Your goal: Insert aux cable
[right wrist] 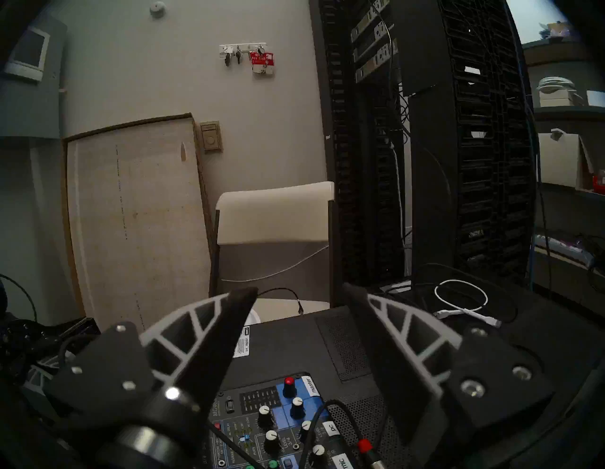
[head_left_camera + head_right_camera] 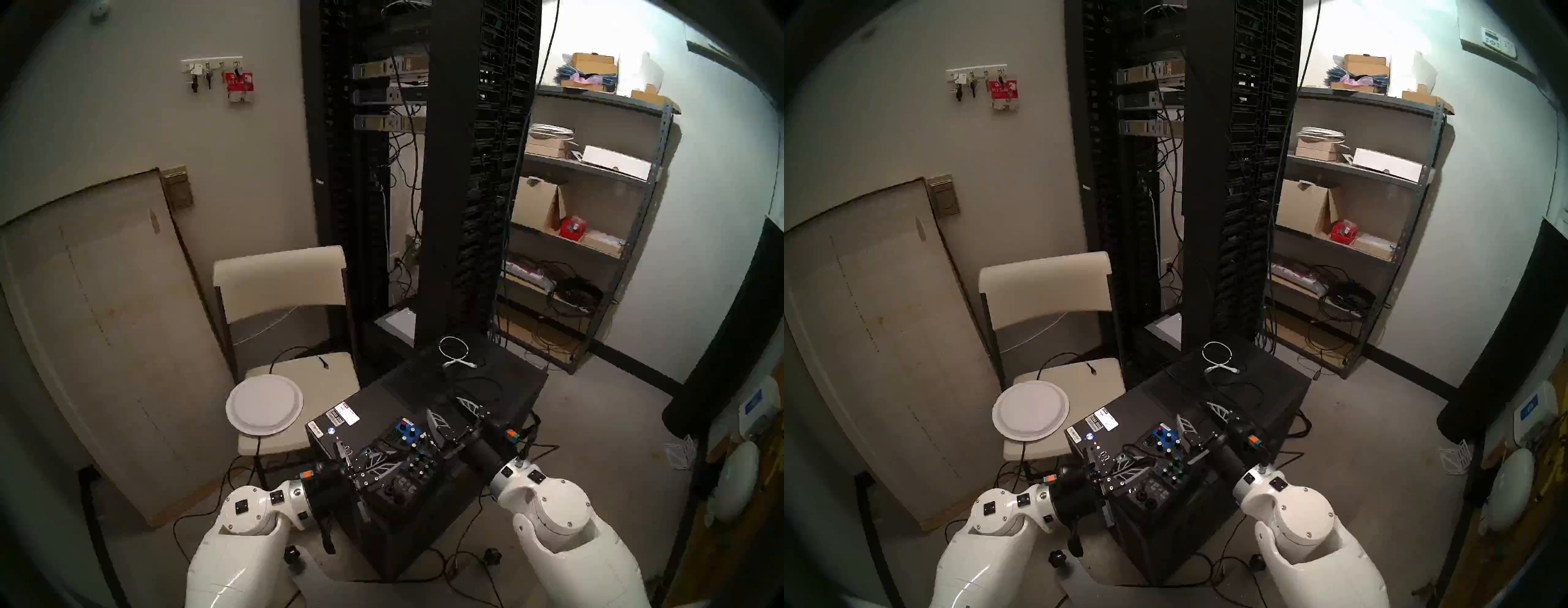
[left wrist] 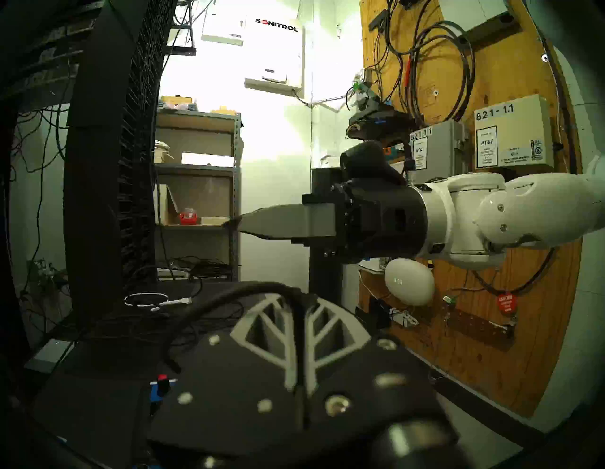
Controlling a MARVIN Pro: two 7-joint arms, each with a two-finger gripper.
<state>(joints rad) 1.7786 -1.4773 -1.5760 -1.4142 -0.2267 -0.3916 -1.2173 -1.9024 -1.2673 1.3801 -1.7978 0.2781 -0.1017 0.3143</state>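
Note:
A small audio mixer with blue panels and knobs lies on a black computer case; it also shows in the right wrist view. My left gripper is at the mixer's left edge. In the left wrist view it is shut on a thin black cord that loops out to the left. The cord's silver plug is hidden. My right gripper hovers open and empty over the mixer's far side, its fingers wide apart in the right wrist view.
A white coiled cable lies on the case's far end. Another black cord with a red-banded plug sits at the mixer's right. A chair holding a white disc stands left; a server rack stands behind.

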